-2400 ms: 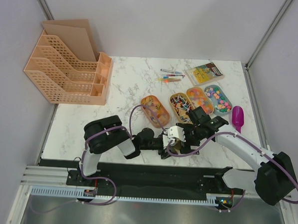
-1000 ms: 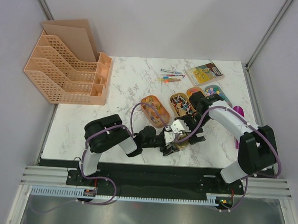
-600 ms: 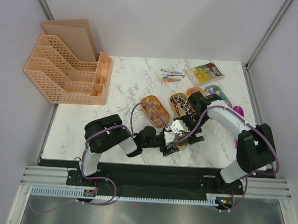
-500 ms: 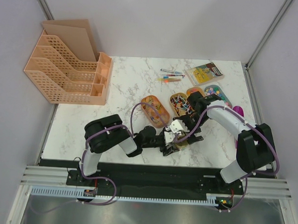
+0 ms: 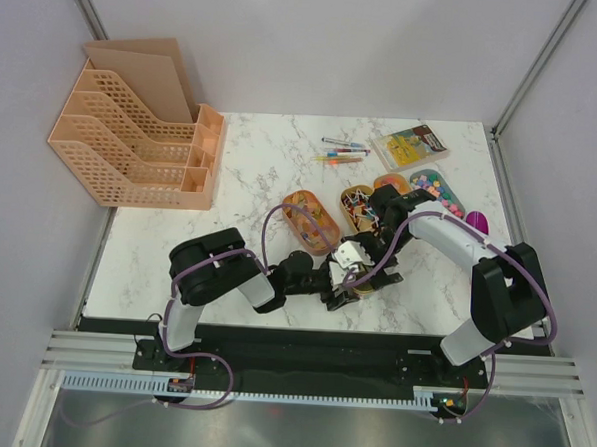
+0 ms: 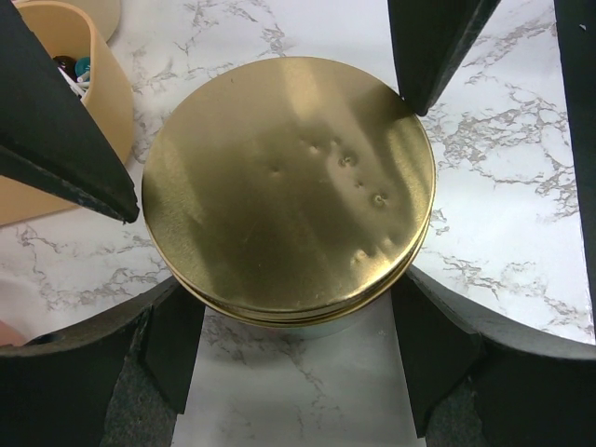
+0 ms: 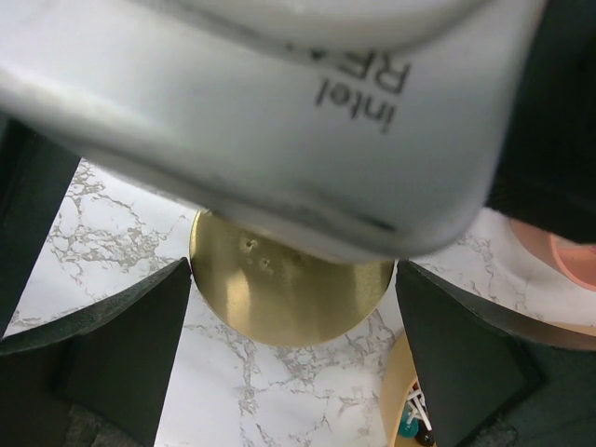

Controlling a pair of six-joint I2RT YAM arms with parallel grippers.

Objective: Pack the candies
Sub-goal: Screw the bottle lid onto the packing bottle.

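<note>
- Left end effector (image 6: 270, 151) grasping the gold tin (image 6: 289, 214) by its sides; tin stands on the marble table (image 6: 494, 168)
- Right end effector (image 7: 293, 270) released, jaws wide, hovering over the same tin (left wrist camera blocks much of that view)
- Candies (image 5: 313, 224) lie beyond in four oval trays; nearest tray (image 6: 93, 112) just beside the tin
- Pens (image 5: 340, 152) farther back

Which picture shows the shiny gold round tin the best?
The left wrist view: the gold tin fills it, whole dented lid seen from above. The right wrist view shows only a slice under a grey camera housing. The top view barely shows it.
</note>
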